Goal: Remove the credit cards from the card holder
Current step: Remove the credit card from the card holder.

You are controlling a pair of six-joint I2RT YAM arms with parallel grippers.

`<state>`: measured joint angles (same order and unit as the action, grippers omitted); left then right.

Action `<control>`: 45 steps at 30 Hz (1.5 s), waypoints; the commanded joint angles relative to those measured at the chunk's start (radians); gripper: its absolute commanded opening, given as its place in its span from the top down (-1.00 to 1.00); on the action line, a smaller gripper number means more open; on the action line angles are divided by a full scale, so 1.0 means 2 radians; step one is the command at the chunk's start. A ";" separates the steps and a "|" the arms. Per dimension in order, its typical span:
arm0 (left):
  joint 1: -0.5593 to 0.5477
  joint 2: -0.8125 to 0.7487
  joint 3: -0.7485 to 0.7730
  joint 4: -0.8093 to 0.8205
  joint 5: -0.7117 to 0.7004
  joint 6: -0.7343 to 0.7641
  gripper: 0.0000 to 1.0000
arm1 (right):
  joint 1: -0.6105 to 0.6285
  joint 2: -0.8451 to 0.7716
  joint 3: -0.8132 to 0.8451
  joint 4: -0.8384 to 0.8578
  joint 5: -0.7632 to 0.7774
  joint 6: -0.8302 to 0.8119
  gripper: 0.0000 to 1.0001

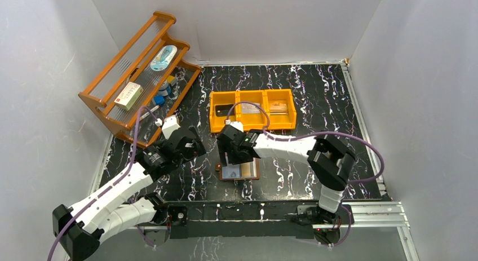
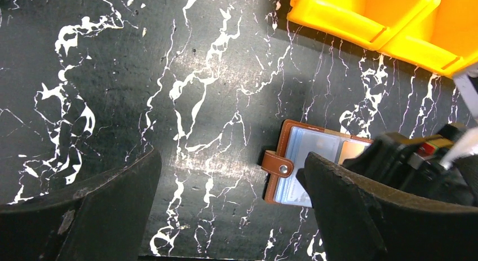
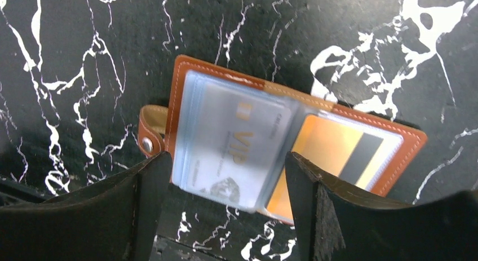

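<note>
The brown leather card holder lies open on the black marbled table near its front edge. In the right wrist view the card holder shows clear pockets holding a silvery-grey VIP card and an orange-tan card with a black stripe. My right gripper is open, its fingers hanging just above the holder, empty. My left gripper is open and empty over bare table, left of the card holder. A black card and two more cards lie in the orange bin.
An orange three-compartment bin stands behind the holder. A wooden rack with a white-and-red box and other items stands at the back left. White walls enclose the table.
</note>
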<state>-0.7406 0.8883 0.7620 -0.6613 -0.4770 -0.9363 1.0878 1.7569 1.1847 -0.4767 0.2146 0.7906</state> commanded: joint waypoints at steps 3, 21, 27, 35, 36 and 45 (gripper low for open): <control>0.003 -0.013 -0.009 -0.016 -0.025 -0.011 -0.97 | 0.004 0.035 0.043 -0.024 0.001 0.003 -0.62; 0.003 0.002 -0.006 -0.013 -0.018 -0.011 -0.97 | 0.004 0.072 0.062 -0.051 0.002 0.000 -0.22; 0.003 0.010 -0.004 -0.013 -0.013 -0.008 -0.97 | 0.005 0.077 0.076 -0.063 0.004 0.001 -0.51; 0.003 0.005 -0.006 -0.012 -0.014 -0.010 -0.97 | 0.010 0.095 0.083 -0.086 0.034 0.007 -0.46; 0.003 0.005 -0.005 -0.012 -0.014 -0.010 -0.97 | 0.011 0.099 0.084 -0.088 0.034 0.007 -0.43; 0.003 0.007 -0.004 0.000 -0.001 0.005 -0.97 | -0.003 0.058 0.045 0.008 -0.059 -0.008 -0.26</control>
<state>-0.7406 0.9108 0.7582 -0.6678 -0.4793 -0.9485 1.1015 1.9175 1.3285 -0.5835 0.2176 0.7788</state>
